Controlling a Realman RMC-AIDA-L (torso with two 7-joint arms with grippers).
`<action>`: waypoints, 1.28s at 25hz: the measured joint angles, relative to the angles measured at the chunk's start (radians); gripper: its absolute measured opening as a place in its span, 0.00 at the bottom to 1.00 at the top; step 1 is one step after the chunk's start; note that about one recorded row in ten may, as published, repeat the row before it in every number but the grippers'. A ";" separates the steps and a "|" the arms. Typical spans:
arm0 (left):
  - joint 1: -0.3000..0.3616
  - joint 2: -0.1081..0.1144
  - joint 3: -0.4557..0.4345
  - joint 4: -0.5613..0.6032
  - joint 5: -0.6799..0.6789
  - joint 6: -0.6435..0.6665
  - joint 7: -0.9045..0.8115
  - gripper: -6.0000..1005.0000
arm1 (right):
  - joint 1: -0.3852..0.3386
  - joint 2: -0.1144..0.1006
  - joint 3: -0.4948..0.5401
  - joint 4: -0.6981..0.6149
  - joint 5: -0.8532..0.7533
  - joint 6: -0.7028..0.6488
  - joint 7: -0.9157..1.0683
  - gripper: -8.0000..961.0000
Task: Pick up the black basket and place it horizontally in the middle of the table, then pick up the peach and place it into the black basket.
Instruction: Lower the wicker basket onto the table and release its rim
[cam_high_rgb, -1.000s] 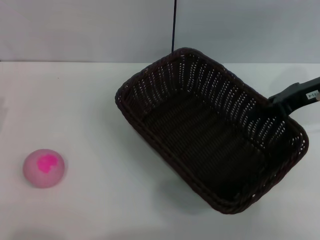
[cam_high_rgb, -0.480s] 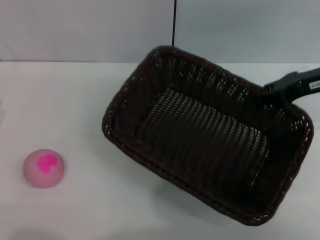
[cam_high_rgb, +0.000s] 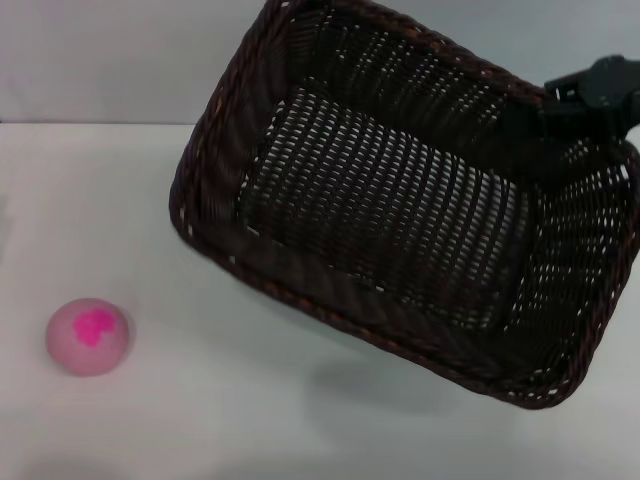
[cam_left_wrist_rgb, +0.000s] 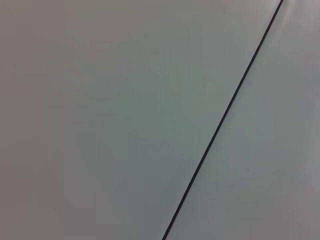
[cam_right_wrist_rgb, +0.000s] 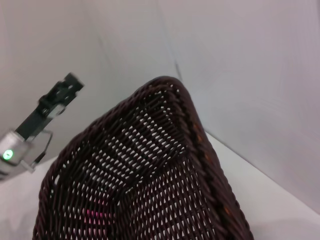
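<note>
The black basket (cam_high_rgb: 400, 200) hangs in the air above the table (cam_high_rgb: 120, 200), tilted with its open side toward the head camera. My right gripper (cam_high_rgb: 543, 113) is shut on its far right rim and carries it. The right wrist view shows the basket's rim and openwork wall (cam_right_wrist_rgb: 150, 165) close up. The peach (cam_high_rgb: 88, 336) lies on the table at the near left, well apart from the basket. The left arm is out of the head view. A gripper (cam_right_wrist_rgb: 55, 100), apparently the left one, shows far off in the right wrist view.
A grey wall (cam_high_rgb: 120, 60) with a thin black vertical seam runs behind the table. The left wrist view shows only that wall and the seam (cam_left_wrist_rgb: 220, 130). The basket's shadow (cam_high_rgb: 380, 390) falls on the table below it.
The right gripper has lifted the basket off the table, up and a little left. The basket has tipped so its inside faces the camera. The peach has not moved.
</note>
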 joint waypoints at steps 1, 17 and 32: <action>0.000 0.000 0.000 0.000 0.000 -0.001 0.000 0.83 | 0.016 -0.004 -0.007 0.002 -0.006 -0.004 -0.013 0.20; 0.021 -0.005 0.034 -0.012 0.000 -0.007 -0.004 0.83 | 0.156 0.074 -0.103 0.082 -0.111 0.010 -0.215 0.20; 0.031 -0.004 0.030 -0.020 -0.003 -0.010 -0.016 0.83 | 0.182 0.119 -0.186 0.246 -0.130 0.142 -0.298 0.20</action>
